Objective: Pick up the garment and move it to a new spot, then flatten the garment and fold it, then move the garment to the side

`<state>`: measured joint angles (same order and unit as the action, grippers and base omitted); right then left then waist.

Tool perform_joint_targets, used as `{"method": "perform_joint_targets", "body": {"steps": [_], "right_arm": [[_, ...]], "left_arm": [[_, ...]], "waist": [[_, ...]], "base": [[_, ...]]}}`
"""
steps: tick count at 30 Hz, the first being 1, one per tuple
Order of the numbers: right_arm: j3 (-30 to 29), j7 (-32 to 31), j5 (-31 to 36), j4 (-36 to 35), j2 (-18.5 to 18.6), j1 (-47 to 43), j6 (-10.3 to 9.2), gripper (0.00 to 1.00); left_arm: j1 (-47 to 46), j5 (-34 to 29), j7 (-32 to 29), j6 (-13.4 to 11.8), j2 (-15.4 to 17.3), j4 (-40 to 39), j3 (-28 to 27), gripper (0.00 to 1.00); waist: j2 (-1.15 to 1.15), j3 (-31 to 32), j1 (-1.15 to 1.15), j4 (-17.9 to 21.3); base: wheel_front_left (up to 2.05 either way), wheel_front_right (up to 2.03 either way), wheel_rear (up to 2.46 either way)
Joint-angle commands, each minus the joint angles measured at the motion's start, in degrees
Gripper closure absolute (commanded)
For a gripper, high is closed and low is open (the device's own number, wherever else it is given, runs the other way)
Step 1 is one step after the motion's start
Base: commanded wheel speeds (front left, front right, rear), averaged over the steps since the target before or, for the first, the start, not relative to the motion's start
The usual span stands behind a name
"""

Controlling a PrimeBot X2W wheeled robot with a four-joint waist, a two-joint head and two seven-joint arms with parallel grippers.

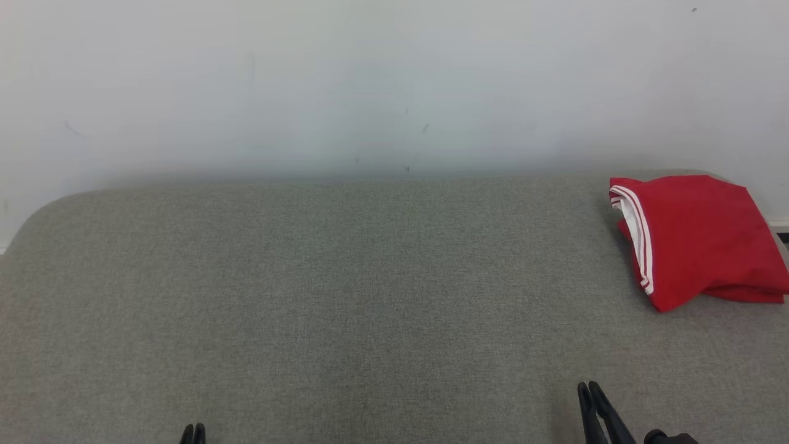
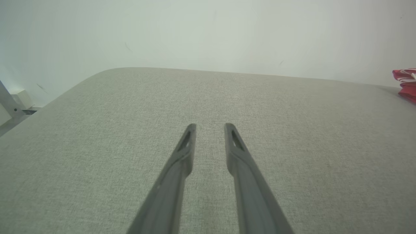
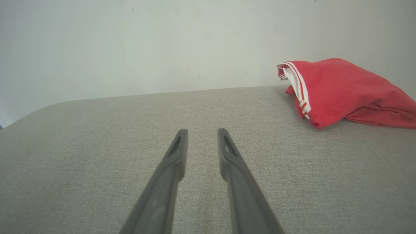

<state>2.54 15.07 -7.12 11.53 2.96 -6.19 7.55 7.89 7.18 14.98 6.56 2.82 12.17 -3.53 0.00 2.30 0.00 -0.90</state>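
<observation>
The garment (image 1: pixel 696 237) is red with white stripes along one edge and lies folded in a compact bundle at the far right of the grey fabric surface (image 1: pixel 370 296). In the right wrist view the garment (image 3: pixel 344 91) sits ahead and to the right of my right gripper (image 3: pixel 201 133), well apart from it. My right gripper (image 1: pixel 588 387) is low at the near right edge and my left gripper (image 1: pixel 193 427) at the near left. Each has its fingers a narrow gap apart, with nothing between them. A red sliver of garment (image 2: pixel 406 83) shows at the left wrist view's right edge.
A pale wall (image 1: pixel 370 86) rises directly behind the surface. The surface's rounded far-right corner (image 1: pixel 43 213) and its right edge lie close to the garment. A pale metal fitting (image 2: pixel 13 104) stands beyond the surface's left side.
</observation>
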Motion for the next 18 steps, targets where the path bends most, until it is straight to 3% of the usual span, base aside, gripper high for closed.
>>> {"method": "perform_joint_targets", "body": {"steps": [1,18], "right_arm": [[0.02,-0.04,-0.31,0.39,0.00,-0.20,0.00,1.00],[-1.93,-4.68,-20.18,-0.07,1.61,1.09,-0.02,1.00]], "left_arm": [[0.03,0.28,-0.15,0.00,-0.05,0.51,-0.05,1.00],[-2.03,18.54,-2.90,0.22,-0.06,0.00,1.49,1.00]], "waist": [[0.00,-0.01,0.00,0.00],[0.00,-0.33,0.00,0.12]], "base": [[0.00,0.00,0.00],[0.00,0.00,0.00]]}}
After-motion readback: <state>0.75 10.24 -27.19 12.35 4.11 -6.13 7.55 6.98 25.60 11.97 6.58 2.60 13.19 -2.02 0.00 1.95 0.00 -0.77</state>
